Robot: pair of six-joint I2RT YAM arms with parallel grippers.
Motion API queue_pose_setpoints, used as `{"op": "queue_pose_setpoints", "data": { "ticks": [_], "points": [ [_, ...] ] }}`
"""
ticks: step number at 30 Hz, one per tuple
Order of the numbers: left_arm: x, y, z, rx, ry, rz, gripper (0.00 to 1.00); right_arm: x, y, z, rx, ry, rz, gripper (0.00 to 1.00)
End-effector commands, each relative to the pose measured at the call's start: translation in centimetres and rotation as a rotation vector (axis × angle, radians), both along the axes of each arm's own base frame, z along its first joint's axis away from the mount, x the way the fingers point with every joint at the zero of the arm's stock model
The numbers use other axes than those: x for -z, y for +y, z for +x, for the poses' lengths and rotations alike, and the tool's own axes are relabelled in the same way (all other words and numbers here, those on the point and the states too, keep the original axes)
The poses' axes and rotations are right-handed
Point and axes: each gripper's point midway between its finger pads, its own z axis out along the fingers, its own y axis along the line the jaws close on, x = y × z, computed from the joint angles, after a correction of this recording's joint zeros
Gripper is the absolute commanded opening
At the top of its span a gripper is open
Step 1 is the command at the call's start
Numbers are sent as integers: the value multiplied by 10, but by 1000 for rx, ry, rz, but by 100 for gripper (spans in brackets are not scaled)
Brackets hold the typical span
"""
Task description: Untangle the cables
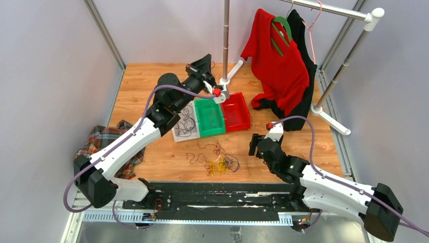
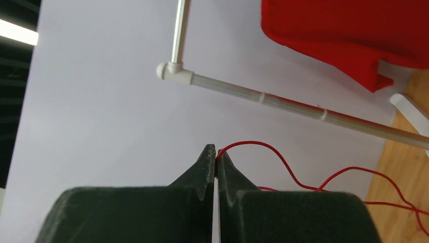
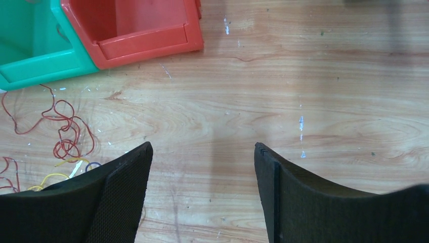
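While your left fingers (image 2: 202, 174) clamp one red cable (image 2: 275, 152) and right fingers (image 3: 121, 187) gape, three bins line up: white bin (image 1: 176, 135) holding dark cables (image 1: 187, 125), green bin (image 1: 212, 132), red bin (image 1: 241, 124).

Right front: bare table (image 3: 313, 101) is being left open.
Centre: passage is being blocked by green bin (image 1: 210, 117) and red bin (image 1: 236, 111).
Near edge: wood is being covered by cables (image 1: 217, 163).
Back: room is being taken by rack pole (image 1: 225, 40) and red shirt (image 1: 277, 63).
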Motion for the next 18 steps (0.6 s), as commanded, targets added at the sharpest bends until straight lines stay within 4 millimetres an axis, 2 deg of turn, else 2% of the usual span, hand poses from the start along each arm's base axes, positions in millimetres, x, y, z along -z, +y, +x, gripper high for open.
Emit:
{"op": "queue_pose_setpoints", "data": {
  "ticks": [1, 8, 12, 18],
  "points": [
    [12, 5, 7, -24, -21, 11, 1, -11, -13, 0, 39, -20, 3, 73],
    [24, 8, 14, -51, 3, 15, 0, -11, -16, -3, 42, -26, 18, 72],
    [18, 21, 20, -98, 14, -19, 0, -8, -14, -4, 39, -13, 22, 72],
    [52, 30, 18, -101, 68, 61, 0, -7, -12, -2, 36, -7, 18, 71]
  ]
}}
